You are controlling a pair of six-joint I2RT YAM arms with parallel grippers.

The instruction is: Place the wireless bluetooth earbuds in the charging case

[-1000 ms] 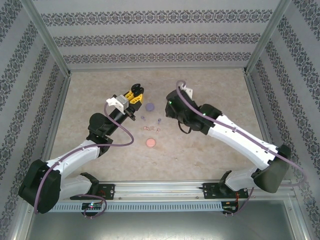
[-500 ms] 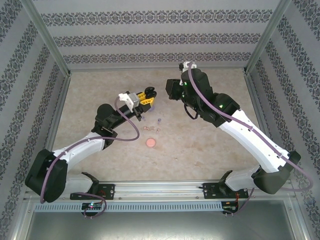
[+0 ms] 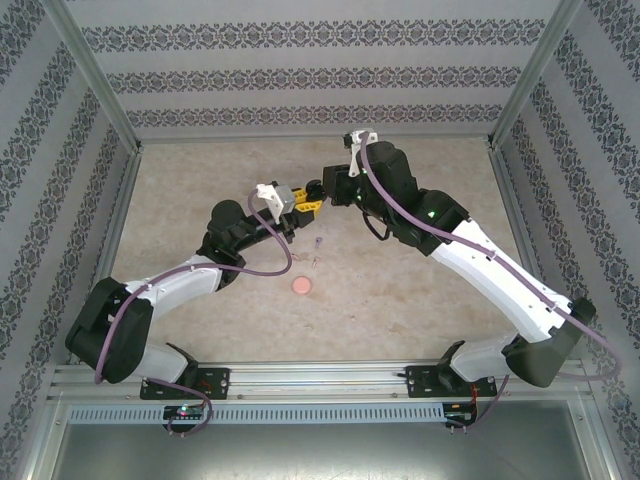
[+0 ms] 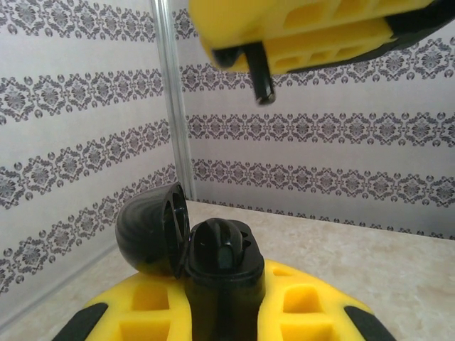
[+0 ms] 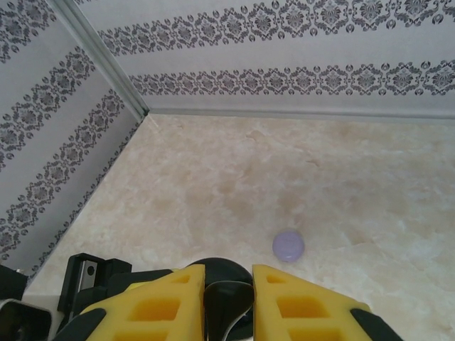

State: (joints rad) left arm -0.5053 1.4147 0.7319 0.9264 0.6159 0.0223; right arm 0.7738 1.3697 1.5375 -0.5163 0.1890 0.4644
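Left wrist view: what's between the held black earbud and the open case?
Nothing. In the left wrist view the black earbud hangs apart above the open black case; the stretch between them is bare air.

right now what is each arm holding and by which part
Left end effector clamps the open black charging case by its lower body. Right end effector appears to pinch a small black earbud by its upper end, stem sticking out.
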